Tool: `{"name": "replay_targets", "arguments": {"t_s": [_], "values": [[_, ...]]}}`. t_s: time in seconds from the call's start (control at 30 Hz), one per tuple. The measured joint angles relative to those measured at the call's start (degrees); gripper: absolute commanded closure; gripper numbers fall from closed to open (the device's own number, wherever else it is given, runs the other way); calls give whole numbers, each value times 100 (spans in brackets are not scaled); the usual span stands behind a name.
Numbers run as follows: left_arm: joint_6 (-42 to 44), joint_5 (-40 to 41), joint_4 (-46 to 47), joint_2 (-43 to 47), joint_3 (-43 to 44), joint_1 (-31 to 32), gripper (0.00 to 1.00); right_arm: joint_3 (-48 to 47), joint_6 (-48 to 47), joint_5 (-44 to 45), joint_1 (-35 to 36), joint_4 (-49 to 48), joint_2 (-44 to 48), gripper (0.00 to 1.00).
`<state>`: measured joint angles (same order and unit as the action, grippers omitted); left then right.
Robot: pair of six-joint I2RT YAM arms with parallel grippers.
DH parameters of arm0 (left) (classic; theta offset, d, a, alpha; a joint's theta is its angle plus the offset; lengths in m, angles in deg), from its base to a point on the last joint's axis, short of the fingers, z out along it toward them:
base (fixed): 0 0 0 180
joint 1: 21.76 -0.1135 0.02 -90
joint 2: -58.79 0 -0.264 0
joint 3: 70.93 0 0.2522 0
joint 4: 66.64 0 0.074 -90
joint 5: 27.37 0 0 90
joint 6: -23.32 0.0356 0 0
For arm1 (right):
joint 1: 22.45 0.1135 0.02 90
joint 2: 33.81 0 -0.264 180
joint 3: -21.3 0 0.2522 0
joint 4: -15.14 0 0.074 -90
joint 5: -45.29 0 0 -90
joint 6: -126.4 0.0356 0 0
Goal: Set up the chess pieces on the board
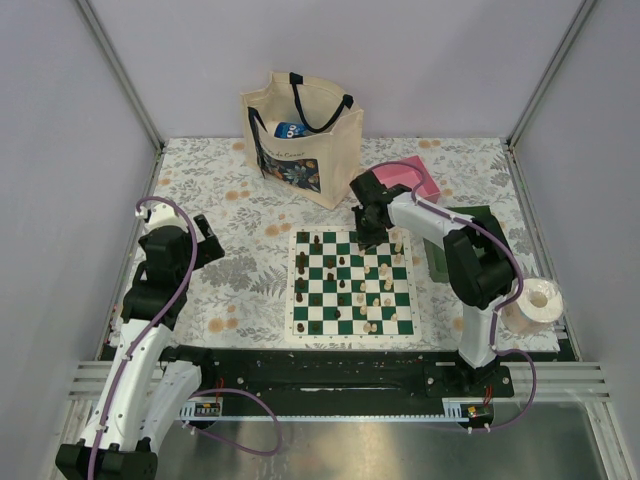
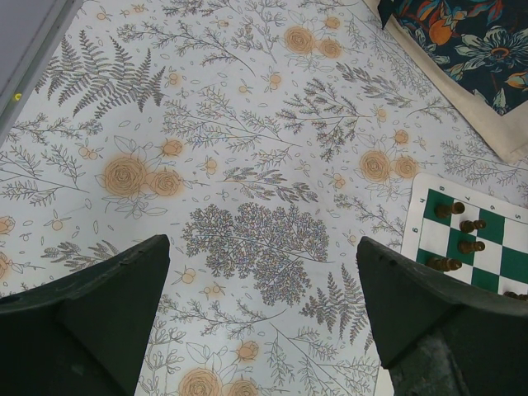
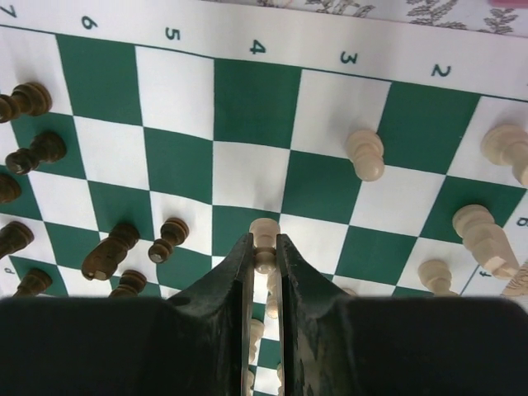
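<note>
1. Because the right gripper (image 3: pixel 264 241) has its fingers (image 3: pixel 235 272) closed almost fully on the thin neck of one cream piece (image 3: pixel 264 228), the hold looks slight. A quick swing or tilt could probably let the piece twist or slip out.
2. That piece is at the far part of the board (image 1: pixel 320 336), over the middle columns. I cannot tell whether it rests on its square or hangs just above it.
3. Other cream pieces (image 3: pixel 365 154) stand to its right. Dark pieces (image 3: pixel 167 239) crowd just to its left, and all stand upright.
4. Coming down with the wide black finger bodies could knock those neighbours. More cream figures show through the slot under the fingers, so a low sideways move risks sweeping them.
5. Open room lies ahead, where the squares toward the numbered far border are bare across several columns.
6. Beyond that border, the bag (image 1: pixel 300 135) and the pink tray (image 1: pixel 405 180) stand near the board's far corners. A long reach past the edge could brush either one.
7. The left gripper (image 2: pixel 262 247) hangs over the flowered cloth (image 2: pixel 247 124) beside the board's left edge, with its fingers spread wide and holding nothing. It is well apart from the right arm, so a clash looks unlikely unless both head for the same dark pieces.
</note>
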<state>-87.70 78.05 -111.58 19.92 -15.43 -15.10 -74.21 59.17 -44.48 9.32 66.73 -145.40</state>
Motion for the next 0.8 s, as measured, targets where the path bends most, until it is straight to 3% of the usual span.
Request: {"name": "replay_targets", "arguments": {"t_s": [0.8], "values": [[0,-2,0,4,0,-4,1,341,2,472,-645,35,363,79]]}}
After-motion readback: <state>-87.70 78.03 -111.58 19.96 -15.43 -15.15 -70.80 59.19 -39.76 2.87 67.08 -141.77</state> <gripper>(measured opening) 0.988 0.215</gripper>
